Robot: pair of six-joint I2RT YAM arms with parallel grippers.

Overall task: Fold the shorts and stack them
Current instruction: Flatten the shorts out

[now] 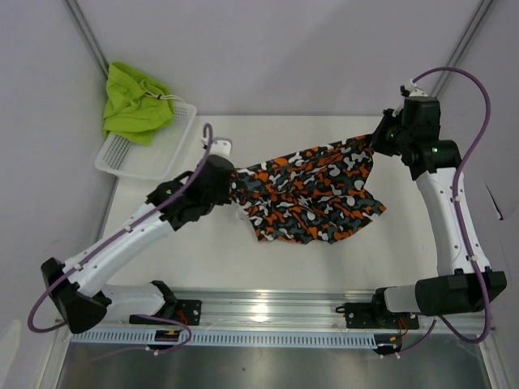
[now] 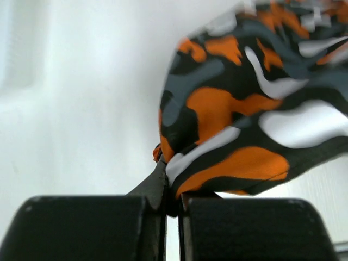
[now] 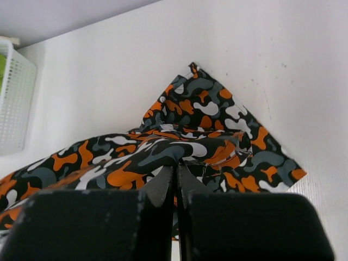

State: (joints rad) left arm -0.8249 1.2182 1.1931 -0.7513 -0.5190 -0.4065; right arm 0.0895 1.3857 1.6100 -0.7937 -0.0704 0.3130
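Camo shorts [image 1: 312,194] between left tool [image 2: 172,200] and right tool [image 3: 175,178], an edge tight in each closed grip.

Two pairs of shorts: one camo pair [image 1: 312,194], one lime green pair [image 1: 134,101]. One white basket [image 1: 138,160]. Two arms: left arm [image 1: 130,232], right arm [image 1: 444,207].

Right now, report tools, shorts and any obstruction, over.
Both shut on camo shorts: left tool one end, right tool the other. Cloth strung between them, lower part on table. Clear path; green shorts sit on basket, far left.
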